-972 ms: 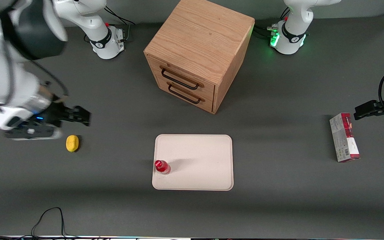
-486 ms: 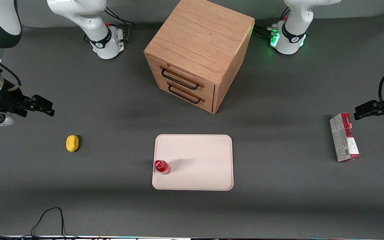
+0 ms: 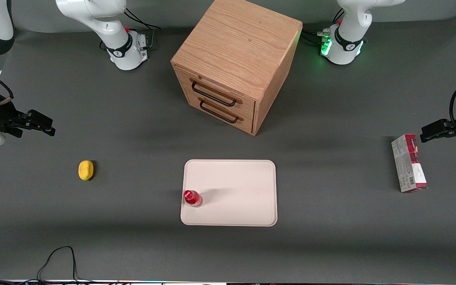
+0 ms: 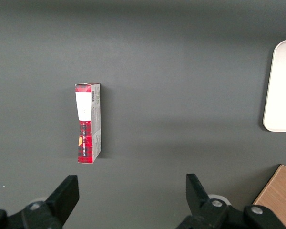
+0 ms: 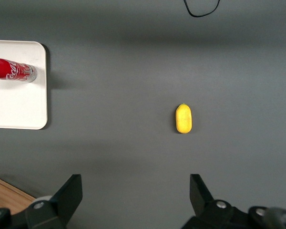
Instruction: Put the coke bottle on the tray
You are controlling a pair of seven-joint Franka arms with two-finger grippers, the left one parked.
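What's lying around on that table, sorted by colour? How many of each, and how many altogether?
Red: 1, the coke bottle, upright on the tray
Cream: 1, the tray
Yellow: 1, a lemon
Red-and-white: 1, a carton
Wood: 1, a drawer cabinet
Total: 5
The gripper, open and empty, hangs at the working arm's end.

— Lighting? 
— Even, overhead, fairly bright; soft shadows band the table [image 3: 331, 245]. Green glow at one arm base [image 3: 325, 46].
— Focus? 
— Sharp; my gripper [image 5: 136, 198] spread wide, unblurred.
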